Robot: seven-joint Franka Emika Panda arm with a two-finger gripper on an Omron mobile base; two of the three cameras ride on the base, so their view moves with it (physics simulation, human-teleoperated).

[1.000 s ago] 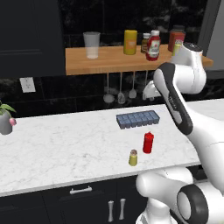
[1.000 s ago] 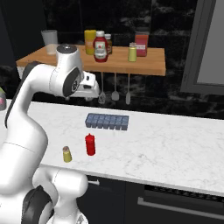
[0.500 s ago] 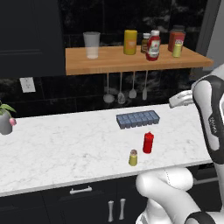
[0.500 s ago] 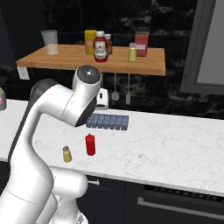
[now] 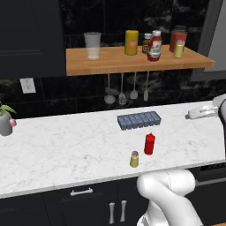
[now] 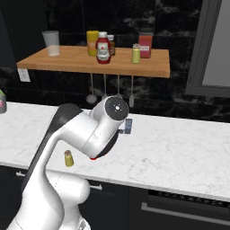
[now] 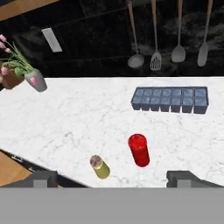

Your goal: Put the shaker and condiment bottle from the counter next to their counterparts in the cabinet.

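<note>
While the shaker [image 7: 100, 167] stands upright on the counter [image 7: 78, 118] near its front edge, the red bottle [image 7: 139, 150] sits just beside it at 2 o'clock, the ice tray [image 7: 170, 99] beyond, and the gripper [image 7: 111, 178] hangs above, jaws spread, empty.

The counter [image 5: 66, 145] looks like glossy veined white marble; the cabinet [image 5: 110, 64] like matt light-brown wood.
</note>
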